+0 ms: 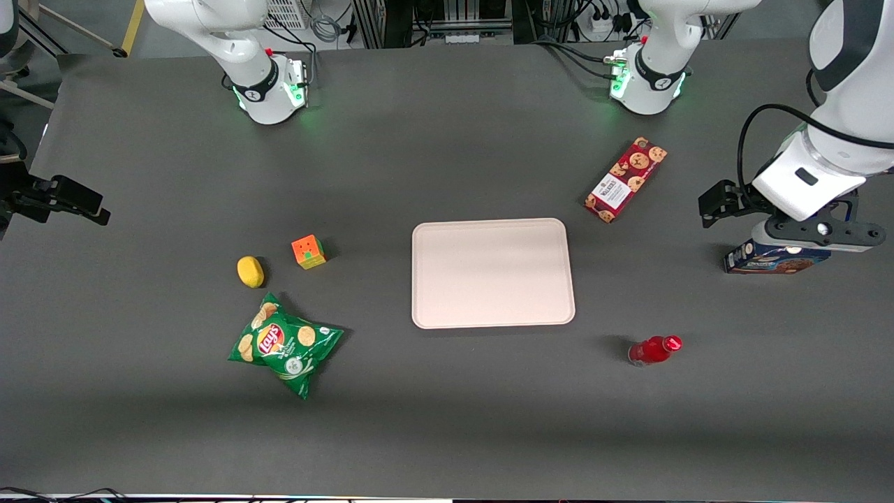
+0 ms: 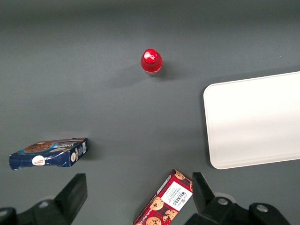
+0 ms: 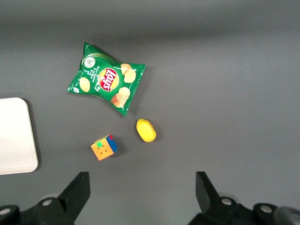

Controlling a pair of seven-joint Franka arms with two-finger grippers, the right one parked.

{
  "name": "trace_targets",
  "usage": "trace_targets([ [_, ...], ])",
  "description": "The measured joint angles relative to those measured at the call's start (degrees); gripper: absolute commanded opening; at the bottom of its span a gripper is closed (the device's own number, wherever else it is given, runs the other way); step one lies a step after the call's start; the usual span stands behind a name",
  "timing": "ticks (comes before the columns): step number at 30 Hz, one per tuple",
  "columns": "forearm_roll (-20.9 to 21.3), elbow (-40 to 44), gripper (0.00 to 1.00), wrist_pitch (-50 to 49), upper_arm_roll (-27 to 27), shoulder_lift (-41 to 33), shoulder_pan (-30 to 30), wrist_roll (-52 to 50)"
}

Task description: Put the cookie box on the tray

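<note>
The dark blue cookie box (image 1: 775, 260) (image 2: 49, 153) lies on the table toward the working arm's end, well apart from the tray. The pale cream tray (image 1: 492, 272) (image 2: 255, 119) sits flat in the middle of the table with nothing on it. My gripper (image 1: 803, 241) (image 2: 139, 192) hangs high above the table, over the cookie box in the front view and partly covering it. Its fingers (image 2: 75, 192) stand wide open and hold nothing. The wrist view shows the cookie box off to one side of the fingers, not between them.
A red cookie box (image 1: 626, 179) (image 2: 166, 199) lies far below the fingers, between the tray and the working arm's base. A red bottle (image 1: 654, 349) (image 2: 151, 61) stands nearer the front camera. Chips bag (image 1: 283, 344), lemon (image 1: 250, 271) and cube (image 1: 309, 251) lie toward the parked arm's end.
</note>
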Motion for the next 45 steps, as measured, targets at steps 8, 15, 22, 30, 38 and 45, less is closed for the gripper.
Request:
trace_targets([
  [8, 0.0, 0.0, 1.0, 0.0, 0.0, 0.01, 0.0, 0.0],
  [15, 0.0, 0.0, 1.0, 0.0, 0.0, 0.01, 0.0, 0.0],
  [22, 0.0, 0.0, 1.0, 0.0, 0.01, 0.01, 0.0, 0.0],
  [30, 0.0, 0.0, 1.0, 0.0, 0.01, 0.01, 0.0, 0.0],
  [38, 0.0, 0.0, 1.0, -0.1, 0.01, 0.02, 0.0, 0.06],
  [45, 0.01, 0.0, 1.0, -0.38, 0.0, 0.05, 0.0, 2.51],
])
